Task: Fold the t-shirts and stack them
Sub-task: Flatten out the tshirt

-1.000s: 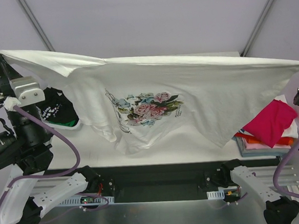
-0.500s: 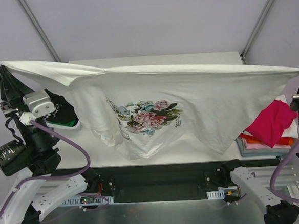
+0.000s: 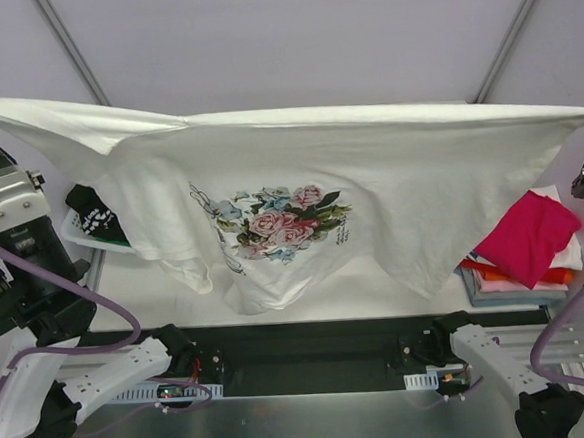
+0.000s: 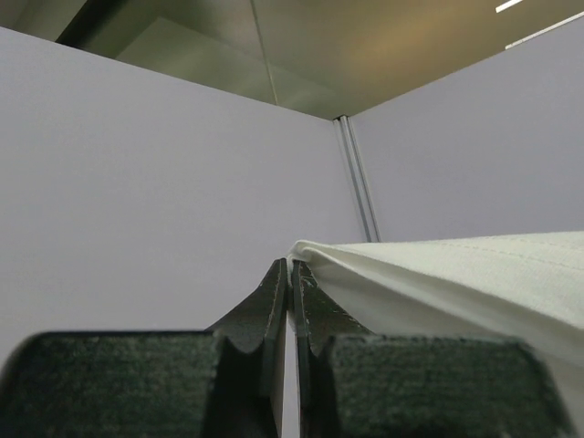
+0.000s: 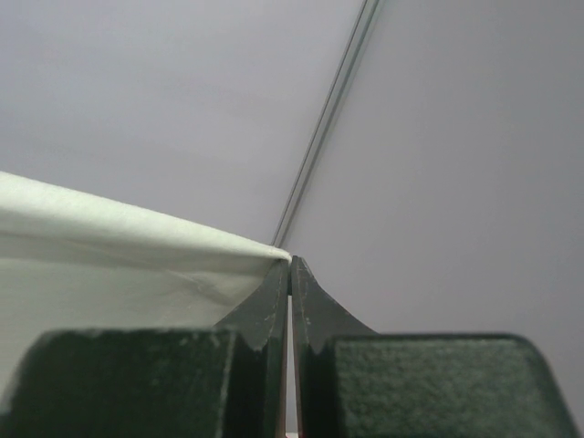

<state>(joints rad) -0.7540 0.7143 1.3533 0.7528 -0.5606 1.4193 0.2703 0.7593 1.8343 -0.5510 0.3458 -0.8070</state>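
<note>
Your left gripper (image 4: 290,266) clamps shut on the white floral t-shirt (image 3: 398,161) | your right gripper (image 5: 290,262) clamps its opposite corner | shirt stretched aloft

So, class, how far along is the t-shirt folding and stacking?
Done: a pile at right, magenta tee on top. In hand: the floral tee, held spread in the air, left gripper and right gripper shut on its corners. Left: folding it, and the black tee.

Floral-print t-shirt (image 3: 370,183) is stretched above the table (image 3: 378,295), pinched at its left end by the left gripper (image 4: 290,274) and at its right end by the right gripper (image 5: 290,269). Stack of t-shirts (image 3: 525,258) is set on the table below the right end. Basket (image 3: 81,237) with a tee (image 3: 96,215) inside is placed below the left end.
</note>
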